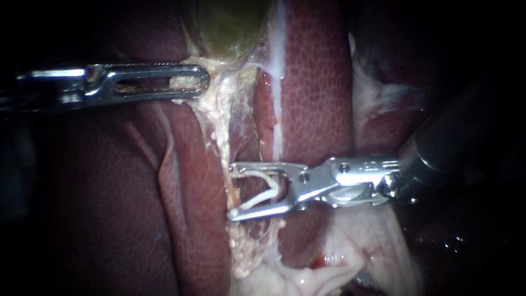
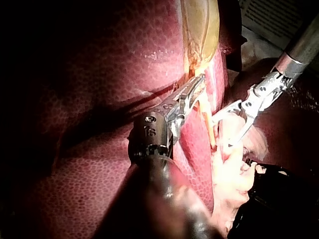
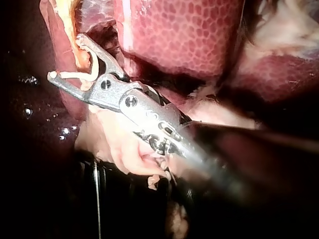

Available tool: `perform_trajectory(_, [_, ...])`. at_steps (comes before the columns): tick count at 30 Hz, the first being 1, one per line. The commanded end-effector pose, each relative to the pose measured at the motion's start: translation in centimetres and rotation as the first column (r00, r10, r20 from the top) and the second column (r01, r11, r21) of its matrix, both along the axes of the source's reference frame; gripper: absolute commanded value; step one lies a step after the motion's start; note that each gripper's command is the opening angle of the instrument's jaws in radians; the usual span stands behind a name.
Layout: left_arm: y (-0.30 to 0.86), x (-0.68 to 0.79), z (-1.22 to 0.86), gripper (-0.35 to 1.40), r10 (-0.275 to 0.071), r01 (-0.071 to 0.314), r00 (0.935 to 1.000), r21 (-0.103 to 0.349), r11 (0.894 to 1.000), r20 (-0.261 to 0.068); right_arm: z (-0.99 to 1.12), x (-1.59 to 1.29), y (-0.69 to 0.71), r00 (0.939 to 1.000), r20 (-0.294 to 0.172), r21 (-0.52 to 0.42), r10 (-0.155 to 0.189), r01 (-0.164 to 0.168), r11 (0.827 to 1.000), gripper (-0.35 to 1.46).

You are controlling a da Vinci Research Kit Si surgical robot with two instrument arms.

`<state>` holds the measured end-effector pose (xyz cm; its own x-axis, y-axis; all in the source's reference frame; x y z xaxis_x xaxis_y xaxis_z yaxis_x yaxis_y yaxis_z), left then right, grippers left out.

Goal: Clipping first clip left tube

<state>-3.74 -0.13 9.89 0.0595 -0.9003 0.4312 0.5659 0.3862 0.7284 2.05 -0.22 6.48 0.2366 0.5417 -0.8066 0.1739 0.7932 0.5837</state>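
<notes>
A pale, fat-covered tube (image 1: pixel 223 142) runs down from the greenish gallbladder (image 1: pixel 230 27) between lobes of the liver (image 1: pixel 312 82). My left instrument (image 1: pixel 203 82) comes in high and its slotted jaws are shut on pale tissue at the gallbladder's lower end; the left wrist view shows the same grip (image 2: pixel 199 82). My right instrument (image 1: pixel 233 191) holds a white clip (image 1: pixel 268 192) seated between its wide-apart jaws, whose tips reach the tube, one above and one below. The right wrist view shows the clip (image 3: pixel 79 76) spanning the jaws of my right instrument (image 3: pixel 67 56).
Loose pale tissue (image 1: pixel 307 274) lies below the right instrument's jaws. Dark red liver (image 1: pixel 109 208) fills the left side. A black object (image 2: pixel 279 199) sits beside the tissue in the left wrist view.
</notes>
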Motion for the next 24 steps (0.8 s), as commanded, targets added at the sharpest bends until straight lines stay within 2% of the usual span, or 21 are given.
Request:
perform_trajectory(1, [0.00, 0.00, 0.00, -0.35, 0.000, 0.000, 1.0000, 0.000, 1.000, 0.000, 0.01, 0.01, -0.01, 1.0000, 0.000, -0.001, 0.001, -0.001, 1.000, 0.60])
perform_trajectory(13, [-0.01, 0.00, 0.01, -0.35, 0.000, 0.000, 1.0000, -0.001, 1.000, -0.001, 0.12, 0.16, -0.14, 0.9997, -0.008, 0.034, -0.023, 0.024, 0.999, 0.60])
perform_trajectory(24, [0.00, 0.00, 0.02, -0.35, 0.000, 0.000, 1.0000, -0.001, 1.000, 0.000, 0.12, 0.23, -0.32, 0.9950, -0.046, 0.132, -0.089, 0.094, 0.987, 0.60])
